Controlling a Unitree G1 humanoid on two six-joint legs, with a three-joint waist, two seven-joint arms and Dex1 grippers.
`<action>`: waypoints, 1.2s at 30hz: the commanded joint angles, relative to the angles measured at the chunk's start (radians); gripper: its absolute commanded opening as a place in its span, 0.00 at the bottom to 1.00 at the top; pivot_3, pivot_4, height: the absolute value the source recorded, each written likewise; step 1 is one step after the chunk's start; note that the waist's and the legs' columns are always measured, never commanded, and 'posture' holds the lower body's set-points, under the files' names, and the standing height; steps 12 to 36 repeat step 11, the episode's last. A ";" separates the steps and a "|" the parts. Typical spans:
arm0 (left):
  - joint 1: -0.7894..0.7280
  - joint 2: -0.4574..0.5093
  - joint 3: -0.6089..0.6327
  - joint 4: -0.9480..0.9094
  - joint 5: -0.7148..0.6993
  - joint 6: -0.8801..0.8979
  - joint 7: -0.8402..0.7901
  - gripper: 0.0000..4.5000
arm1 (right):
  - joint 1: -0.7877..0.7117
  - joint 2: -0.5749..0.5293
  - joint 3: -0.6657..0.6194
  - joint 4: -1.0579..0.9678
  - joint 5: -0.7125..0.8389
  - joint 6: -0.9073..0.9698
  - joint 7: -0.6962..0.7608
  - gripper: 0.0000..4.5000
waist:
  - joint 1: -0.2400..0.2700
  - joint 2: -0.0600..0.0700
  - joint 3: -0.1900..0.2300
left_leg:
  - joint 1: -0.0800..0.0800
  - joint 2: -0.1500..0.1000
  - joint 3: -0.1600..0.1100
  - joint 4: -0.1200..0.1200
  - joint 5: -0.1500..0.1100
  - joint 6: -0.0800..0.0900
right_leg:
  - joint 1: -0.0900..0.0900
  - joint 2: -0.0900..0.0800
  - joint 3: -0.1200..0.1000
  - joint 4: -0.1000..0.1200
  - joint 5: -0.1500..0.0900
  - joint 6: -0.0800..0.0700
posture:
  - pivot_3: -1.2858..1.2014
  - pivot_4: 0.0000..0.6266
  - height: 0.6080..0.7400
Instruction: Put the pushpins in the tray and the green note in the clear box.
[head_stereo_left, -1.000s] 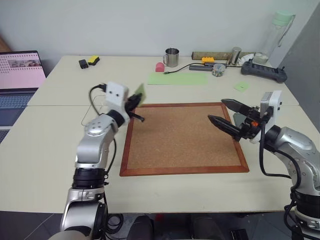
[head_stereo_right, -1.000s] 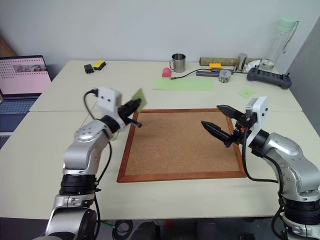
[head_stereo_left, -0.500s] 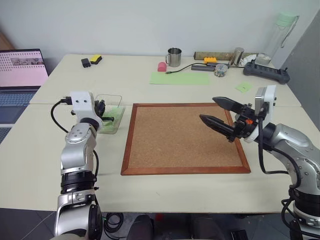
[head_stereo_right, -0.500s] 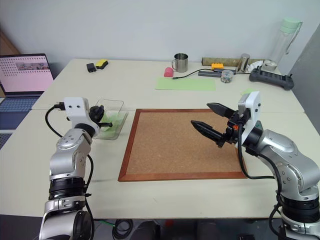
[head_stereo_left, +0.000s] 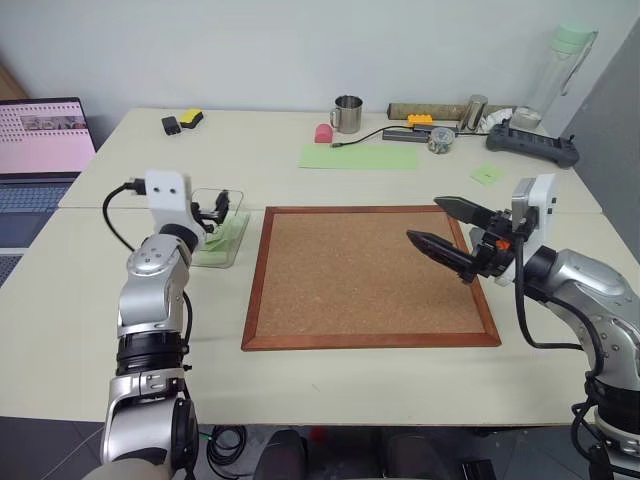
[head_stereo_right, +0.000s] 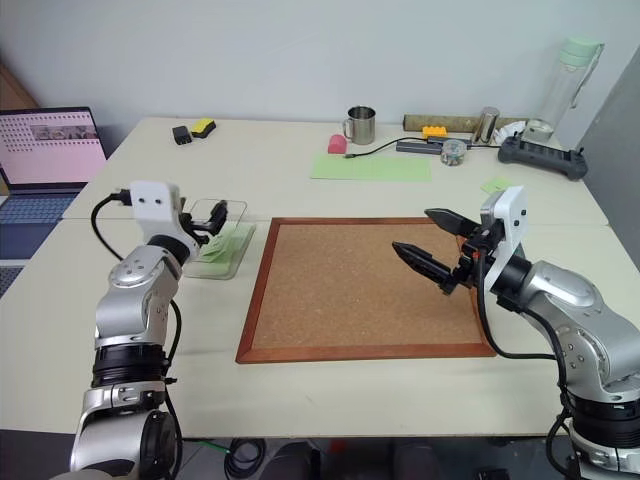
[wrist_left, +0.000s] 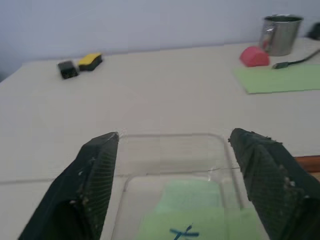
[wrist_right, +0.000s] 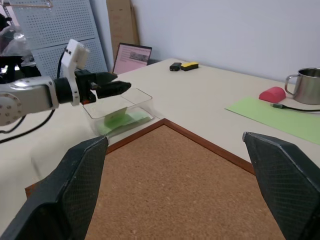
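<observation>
Seemingly loose, the green note lies in the clear box between spread left fingers; right fingers spread too.

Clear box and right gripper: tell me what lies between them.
The cork board lies between the clear box and the right gripper, seen in both eye views.

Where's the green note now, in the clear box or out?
In. The green note lies inside the clear box, below the open left gripper.

Light green note with a blue mark, transparent box.
</observation>
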 joint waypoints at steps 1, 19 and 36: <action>-0.042 0.064 -0.124 -0.089 -0.065 0.067 -0.269 0.99 | 0.018 -0.056 -0.021 0.023 -0.045 -0.032 0.044 1.00 | 0.000 0.000 0.000 | 0.000 0.000 0.000 0.000 0.000 0.000 | 0.000 0.000 0.000 0.000 0.000 0.000 | 0.52 0.24 1.00; 0.013 0.193 -0.298 -0.220 -0.137 0.195 -0.625 0.99 | 0.085 -0.141 -0.009 0.110 -0.097 -0.052 0.165 1.00 | -0.018 0.000 0.000 | 0.001 0.000 0.000 -0.001 0.000 0.001 | 0.000 0.002 0.001 -0.001 0.000 0.000 | 0.52 0.24 1.00; 0.013 0.193 -0.298 -0.220 -0.137 0.195 -0.625 0.99 | 0.085 -0.141 -0.009 0.110 -0.097 -0.052 0.165 1.00 | -0.018 0.000 0.000 | 0.001 0.000 0.000 -0.001 0.000 0.001 | 0.000 0.002 0.001 -0.001 0.000 0.000 | 0.52 0.24 1.00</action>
